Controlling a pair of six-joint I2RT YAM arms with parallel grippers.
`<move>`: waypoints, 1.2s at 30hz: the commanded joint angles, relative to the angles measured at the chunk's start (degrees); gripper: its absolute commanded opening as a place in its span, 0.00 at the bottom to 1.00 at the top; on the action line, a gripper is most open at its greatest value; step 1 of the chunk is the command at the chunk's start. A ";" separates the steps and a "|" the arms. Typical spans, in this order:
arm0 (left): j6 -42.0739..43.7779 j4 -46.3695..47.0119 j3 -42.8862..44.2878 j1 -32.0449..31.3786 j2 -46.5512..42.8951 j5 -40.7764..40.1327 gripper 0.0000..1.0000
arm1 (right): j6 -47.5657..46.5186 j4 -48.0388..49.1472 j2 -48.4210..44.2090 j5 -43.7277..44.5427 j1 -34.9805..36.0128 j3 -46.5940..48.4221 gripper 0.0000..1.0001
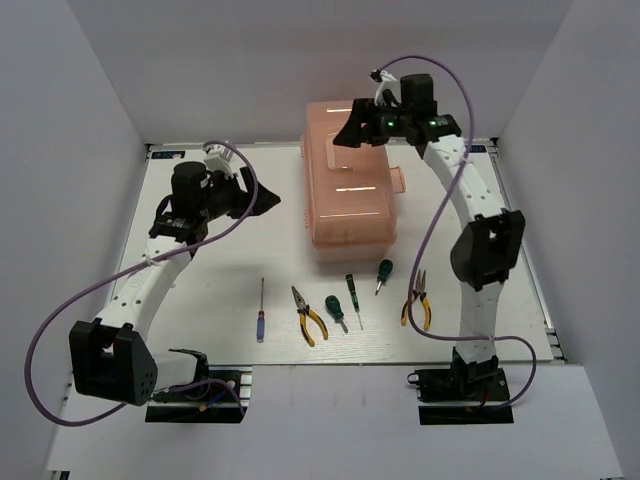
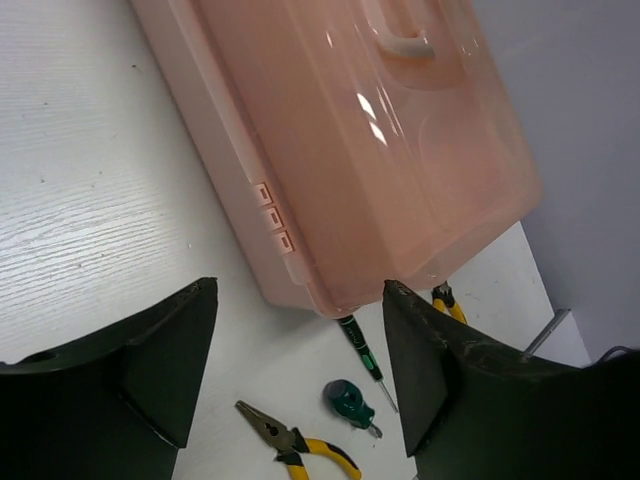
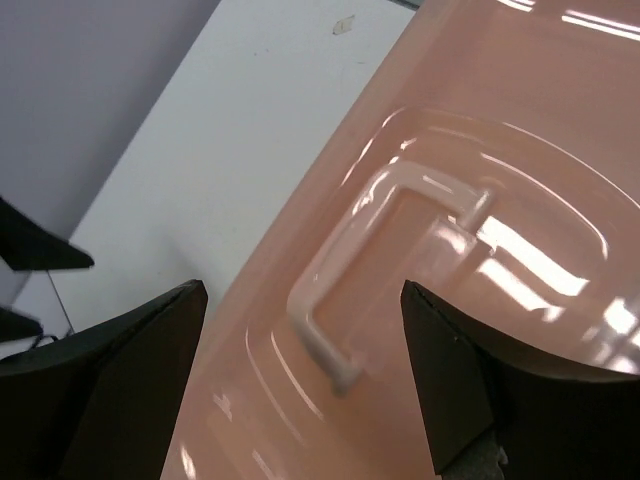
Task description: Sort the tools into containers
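The salmon-pink toolbox (image 1: 350, 195) stands shut at the table's back middle. Six tools lie in a row in front of it: a purple screwdriver (image 1: 260, 312), yellow-handled pliers (image 1: 309, 317), a stubby green screwdriver (image 1: 335, 308), a slim black-green screwdriver (image 1: 353, 298), a second stubby one (image 1: 384, 272) and second pliers (image 1: 417, 302). My left gripper (image 1: 265, 200) is open and empty, left of the box; its view shows the box (image 2: 380, 130) and some tools (image 2: 350, 402). My right gripper (image 1: 350, 130) is open and empty above the lid, over the lid handle (image 3: 312, 300).
The white table (image 1: 210, 290) ends at grey walls on the left, back and right. Purple cables loop beside both arms. The left arm's base (image 1: 195, 385) and the right arm's base (image 1: 465, 385) sit at the near edge.
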 commanded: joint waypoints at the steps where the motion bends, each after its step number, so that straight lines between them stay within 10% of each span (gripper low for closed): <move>1: -1.35 2.95 1.71 -0.44 0.06 2.71 0.77 | 11.66 7.59 3.48 0.80 2.32 6.84 0.84; 24: -1.88 5.07 3.29 -0.44 2.17 2.18 0.77 | 11.49 3.56 1.20 25.60 9.62 -2.20 0.76; 36: -2.49 14.02 9.87 -0.97 7.08 6.30 0.78 | 23.53 6.19 2.16 13.13 9.10 -5.29 0.73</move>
